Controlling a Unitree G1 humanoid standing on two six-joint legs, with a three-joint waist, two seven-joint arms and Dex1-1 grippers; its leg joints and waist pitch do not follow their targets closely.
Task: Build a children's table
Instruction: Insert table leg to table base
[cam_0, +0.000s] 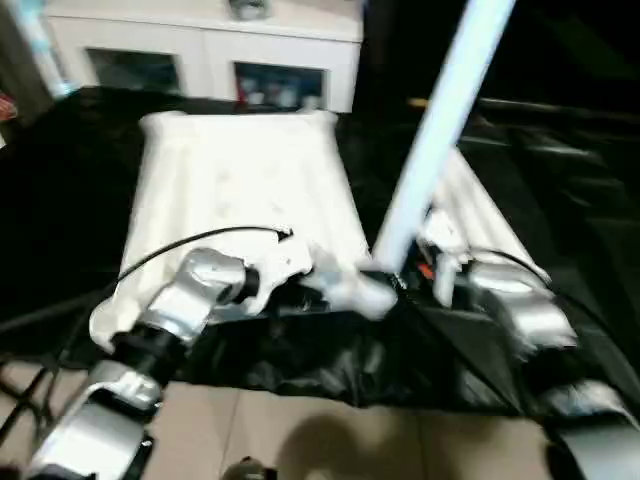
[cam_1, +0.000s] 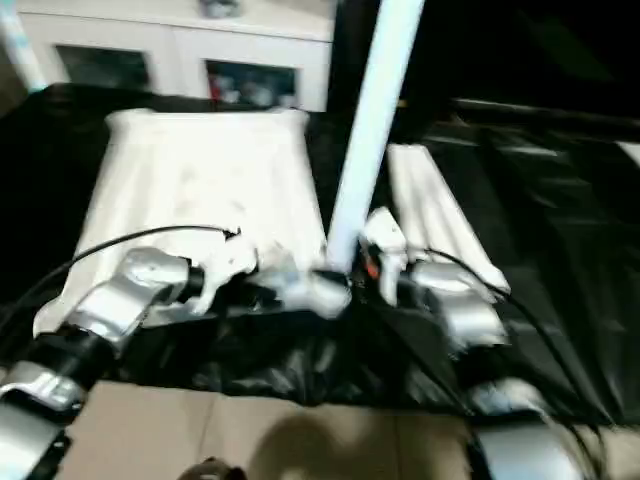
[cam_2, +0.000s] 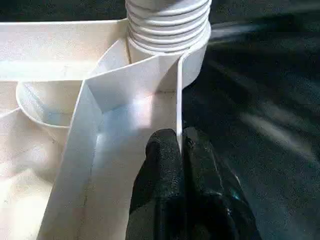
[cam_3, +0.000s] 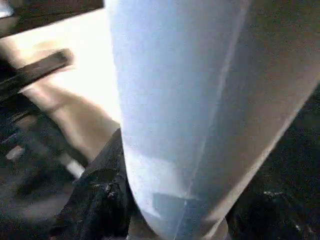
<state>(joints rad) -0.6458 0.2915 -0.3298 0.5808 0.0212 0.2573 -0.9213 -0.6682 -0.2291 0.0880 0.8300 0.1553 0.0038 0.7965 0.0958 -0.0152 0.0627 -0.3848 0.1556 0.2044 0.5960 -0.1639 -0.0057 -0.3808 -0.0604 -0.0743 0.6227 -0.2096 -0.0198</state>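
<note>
Black left fingers pinched the tabletop rim just below its corner socket, steadying it, while right fingers clasped the upright leg seated there, presumably screwing it in.

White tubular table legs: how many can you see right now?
3, perhaps more: one white tubular leg upright at the white rimmed tabletop's near corner socket, two or so lying side by side on the black sheet beyond it; blur hides any others.

One tabletop, one upright leg, loose legs (count unclear), one cabinet
</note>
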